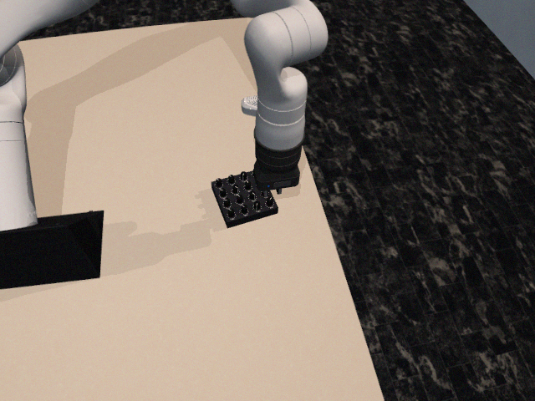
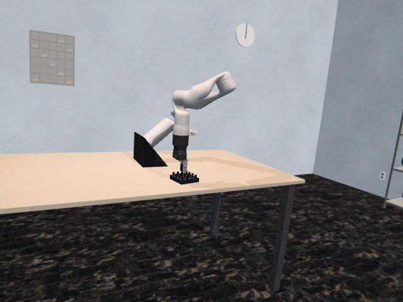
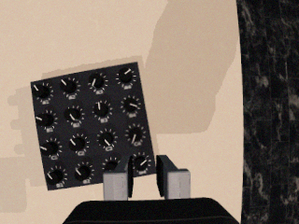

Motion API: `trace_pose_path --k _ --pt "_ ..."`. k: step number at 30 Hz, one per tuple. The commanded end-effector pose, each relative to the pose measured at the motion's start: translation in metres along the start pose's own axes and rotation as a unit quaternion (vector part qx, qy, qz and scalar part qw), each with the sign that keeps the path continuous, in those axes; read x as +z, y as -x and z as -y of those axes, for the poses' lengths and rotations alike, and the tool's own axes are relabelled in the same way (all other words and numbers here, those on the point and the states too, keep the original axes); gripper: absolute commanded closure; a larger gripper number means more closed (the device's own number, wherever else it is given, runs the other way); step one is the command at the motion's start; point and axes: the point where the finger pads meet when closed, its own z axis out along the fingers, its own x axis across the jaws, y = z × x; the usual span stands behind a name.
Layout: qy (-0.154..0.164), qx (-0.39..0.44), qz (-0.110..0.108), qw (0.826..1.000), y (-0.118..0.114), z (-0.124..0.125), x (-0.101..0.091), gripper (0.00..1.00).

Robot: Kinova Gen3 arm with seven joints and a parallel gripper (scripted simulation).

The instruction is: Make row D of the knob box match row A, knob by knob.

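A pale tan rectangular surface [image 1: 207, 311] [image 2: 97, 175] [image 3: 201, 154] carries a black square knob box [image 1: 252, 217] [image 2: 184, 182] [image 3: 89, 126], four rows of round knobs on top. The white jointed arm [image 1: 281, 108] [image 2: 181, 124] points straight down over it; its grey-and-black jaws [image 1: 272, 192] [image 2: 184, 171] stand partly apart, gripping nothing, near one corner. The surface's edge runs just beyond.
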Motion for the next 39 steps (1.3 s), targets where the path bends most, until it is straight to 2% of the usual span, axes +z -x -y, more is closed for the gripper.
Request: trace_pose_path --k 1,9,10,13,17,24,26,27,33,39 --pt "0.000 0.003 0.001 1.000 0.001 0.000 -0.004 0.54" --pt "0.000 0.003 0.001 1.000 0.001 0.000 -0.004 0.54" --pt "0.000 0.003 0.001 1.000 0.001 0.000 -0.004 0.00" --pt "0.000 0.004 0.000 1.000 0.000 0.000 -0.007 0.00" --pt "0.002 0.004 0.002 1.000 0.000 0.001 -0.021 0.00" --pt "0.003 0.008 0.003 1.000 0.002 -0.001 -0.068 0.00" --pt "0.003 0.008 0.003 1.000 0.002 -0.001 -0.068 0.00" --pt "0.001 0.006 -0.002 1.000 -0.001 0.000 -0.075 0.00" --pt "0.003 0.008 0.003 1.000 0.002 -0.001 -0.110 0.00" --pt "0.003 0.007 0.002 1.000 0.001 -0.001 -0.122 0.00"
